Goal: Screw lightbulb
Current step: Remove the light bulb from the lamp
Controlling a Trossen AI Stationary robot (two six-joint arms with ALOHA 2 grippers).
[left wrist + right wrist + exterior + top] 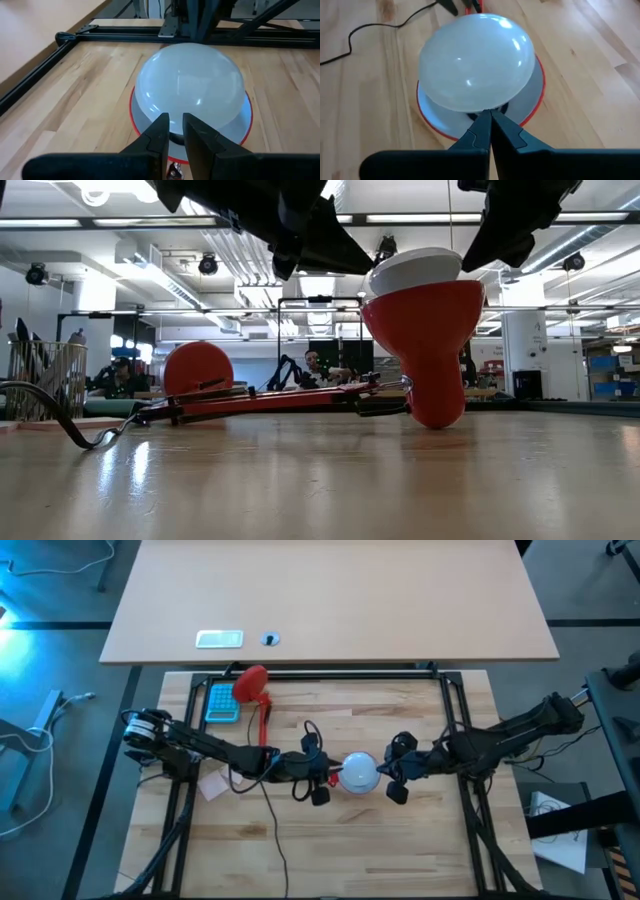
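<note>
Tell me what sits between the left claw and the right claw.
The lightbulb, seated in the red lamp shade, lies between the left claw and the right claw. The high view shows it best.

The lightbulb (190, 85) hides its own screw base inside the lamp shade (245, 125). My left pincer (173, 132) covers the shade's near rim. In the low view, both my arms are cut off by the top edge.
</note>
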